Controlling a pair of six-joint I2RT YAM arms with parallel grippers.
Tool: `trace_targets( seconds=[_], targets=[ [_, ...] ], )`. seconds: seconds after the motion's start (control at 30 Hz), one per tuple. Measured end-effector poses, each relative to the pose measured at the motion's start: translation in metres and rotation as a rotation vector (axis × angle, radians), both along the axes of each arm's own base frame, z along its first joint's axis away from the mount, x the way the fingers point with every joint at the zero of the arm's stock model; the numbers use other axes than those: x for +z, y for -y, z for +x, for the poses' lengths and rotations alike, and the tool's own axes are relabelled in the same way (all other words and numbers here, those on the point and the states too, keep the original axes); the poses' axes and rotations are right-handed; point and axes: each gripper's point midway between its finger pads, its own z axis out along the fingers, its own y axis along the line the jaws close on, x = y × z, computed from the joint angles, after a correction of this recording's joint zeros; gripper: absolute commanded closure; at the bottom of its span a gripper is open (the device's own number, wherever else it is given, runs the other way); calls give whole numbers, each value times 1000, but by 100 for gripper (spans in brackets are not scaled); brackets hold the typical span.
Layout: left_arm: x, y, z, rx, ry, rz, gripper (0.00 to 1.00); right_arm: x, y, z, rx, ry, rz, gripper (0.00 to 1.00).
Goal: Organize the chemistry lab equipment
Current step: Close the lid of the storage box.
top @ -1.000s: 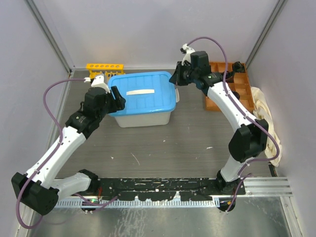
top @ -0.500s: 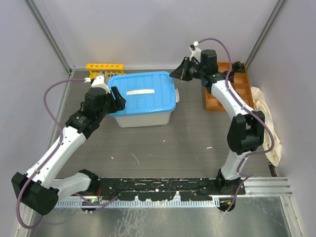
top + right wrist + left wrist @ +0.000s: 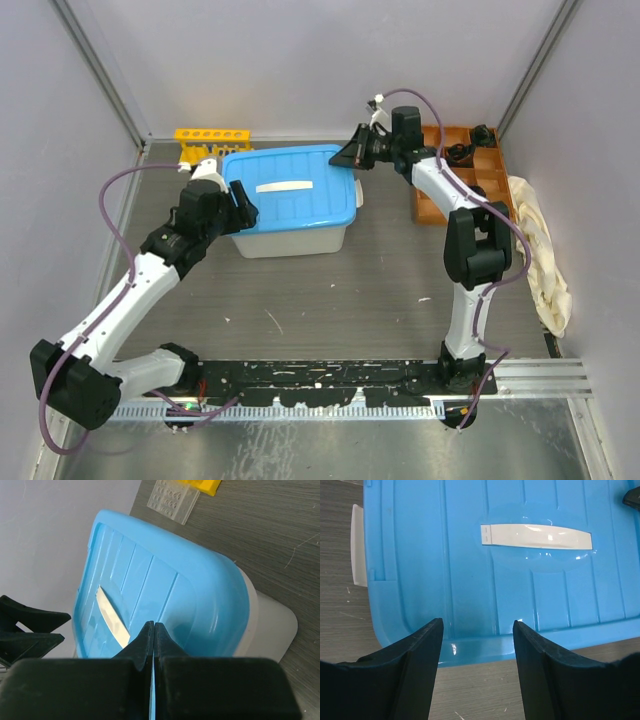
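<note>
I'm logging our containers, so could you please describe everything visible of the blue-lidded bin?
The blue-lidded bin stands upright on the table, back centre: a translucent white tub under a ribbed light-blue lid, closed, with a white strip mid-lid and a white latch at one end. The open left gripper is at its left end, the shut right gripper at its right rear corner; contact unclear.
</note>
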Motion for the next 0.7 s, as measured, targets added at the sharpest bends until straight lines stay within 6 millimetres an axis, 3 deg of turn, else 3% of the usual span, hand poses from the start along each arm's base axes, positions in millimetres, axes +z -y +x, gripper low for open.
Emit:
trace_targets(
  seconds=[0.7],
  targets=[
    [-6, 5, 2, -14, -16, -6, 41, -23, 2, 11, -4, -4, -55, 99]
  ],
)
